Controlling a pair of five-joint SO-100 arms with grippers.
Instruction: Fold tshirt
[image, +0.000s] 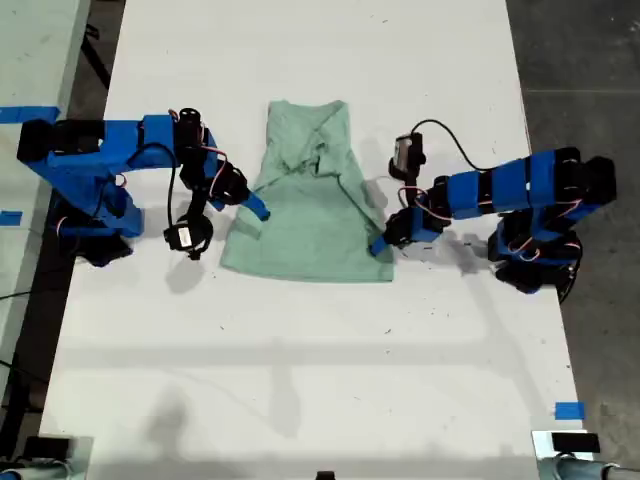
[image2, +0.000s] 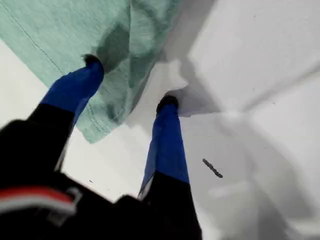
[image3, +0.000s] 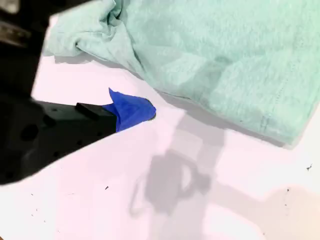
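Plainly the tshirt (image: 305, 215) is light, limp cloth. It will drape and wrinkle at any pull, slide easily over the smooth surface, and hold no fold unless laid flat. It lies spread between my two pincers, with its upper part already bunched and overlapping.

My first pincer (image2: 130, 82) stands released astride the hem near a lower corner. One fingertip presses the cloth and the other rests on the bare bench (image: 300, 380) just beside the edge. That corner looks the best place to take hold, I judge, since a pinch on the doubled hem should carry the whole side over without stretching it.

My second pincer (image3: 135, 111) shows only one blue fingertip, so I cannot tell whether it is released or clenched. In its wrist view the tip hovers above the bench just short of the shirt's side edge, with a hem corner farther along.

The bench is white, flat and faintly scuffed, with plenty of room in front of both pincers. Grey floor lies beyond the bench.
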